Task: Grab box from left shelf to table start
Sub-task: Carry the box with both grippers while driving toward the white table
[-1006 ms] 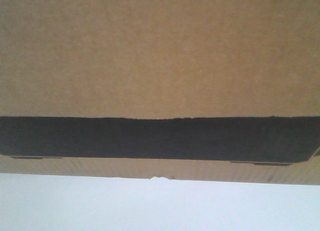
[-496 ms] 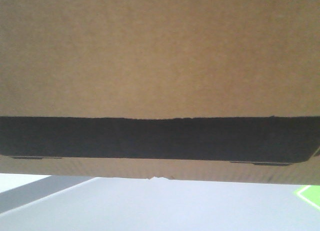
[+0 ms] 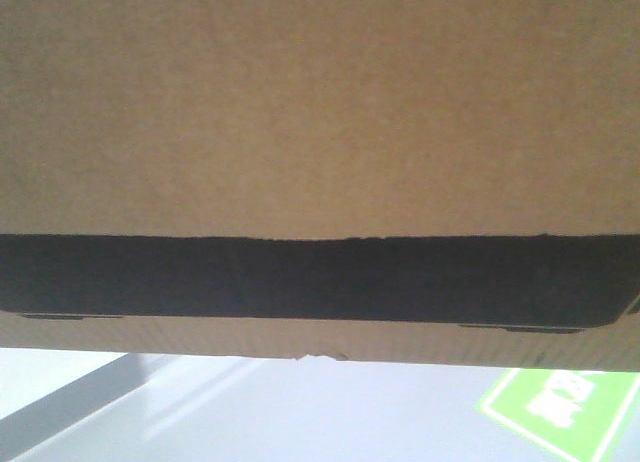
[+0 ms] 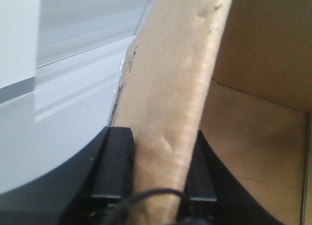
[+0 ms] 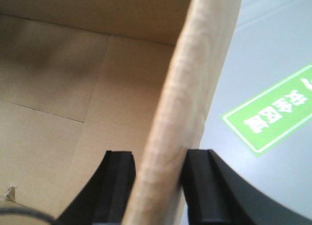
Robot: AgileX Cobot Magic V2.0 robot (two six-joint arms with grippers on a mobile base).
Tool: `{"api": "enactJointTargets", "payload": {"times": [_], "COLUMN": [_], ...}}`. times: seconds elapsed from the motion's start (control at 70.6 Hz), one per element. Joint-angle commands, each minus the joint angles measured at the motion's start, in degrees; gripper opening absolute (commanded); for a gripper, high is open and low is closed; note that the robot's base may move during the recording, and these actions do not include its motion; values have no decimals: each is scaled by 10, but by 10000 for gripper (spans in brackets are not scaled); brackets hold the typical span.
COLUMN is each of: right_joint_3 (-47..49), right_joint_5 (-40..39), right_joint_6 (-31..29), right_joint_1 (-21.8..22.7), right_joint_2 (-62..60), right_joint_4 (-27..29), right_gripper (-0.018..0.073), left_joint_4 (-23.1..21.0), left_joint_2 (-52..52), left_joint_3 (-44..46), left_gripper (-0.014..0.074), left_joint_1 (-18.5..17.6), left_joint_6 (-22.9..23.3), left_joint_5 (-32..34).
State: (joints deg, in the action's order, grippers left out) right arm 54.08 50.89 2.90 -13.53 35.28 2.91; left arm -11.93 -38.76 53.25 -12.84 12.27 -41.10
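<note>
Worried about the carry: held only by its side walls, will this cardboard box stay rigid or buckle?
Probably light: the box interior seen from both wrists looks empty. The walls may flex; the one pinched by the left gripper shows dents. The right gripper clamps a smoother wall, so the hold seems fair.

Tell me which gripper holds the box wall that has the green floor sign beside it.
The right gripper: the green sign lies past its wall of the box. Beside the wall held by the left gripper is only pale grey floor.
</note>
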Motion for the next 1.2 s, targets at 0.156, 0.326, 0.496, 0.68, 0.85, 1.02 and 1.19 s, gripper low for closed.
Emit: {"api": "enactJointTargets", "payload": {"times": [0.156, 0.326, 0.496, 0.68, 0.85, 1.02, 1.19], "right_joint_3": [18, 18, 18, 18, 18, 18, 18], "right_joint_5": [-108, -108, -108, -108, -108, -108, -108], "right_joint_6": [-15, -15, -15, -15, -15, -15, -15], "right_joint_1": [0, 0, 0, 0, 0, 0, 0], "right_joint_2": [5, 5, 5, 5, 5, 5, 5], "right_joint_4": [23, 23, 23, 23, 23, 23, 23], "right_gripper": [57, 57, 57, 57, 57, 57, 57], "left_joint_4": [-124, -124, -124, -124, -124, -124, -124], "left_joint_2": [11, 11, 11, 11, 11, 11, 11], "left_joint_3": [24, 24, 24, 24, 24, 24, 24], "left_gripper": [-104, -104, -104, -104, -104, -104, -104], "left_joint_1": [-19, -19, -19, -19, -19, -19, -19], "left_joint_6": [-52, -52, -52, -52, -52, -52, -52], "left_joint_5": [24, 24, 24, 24, 24, 24, 24]}}
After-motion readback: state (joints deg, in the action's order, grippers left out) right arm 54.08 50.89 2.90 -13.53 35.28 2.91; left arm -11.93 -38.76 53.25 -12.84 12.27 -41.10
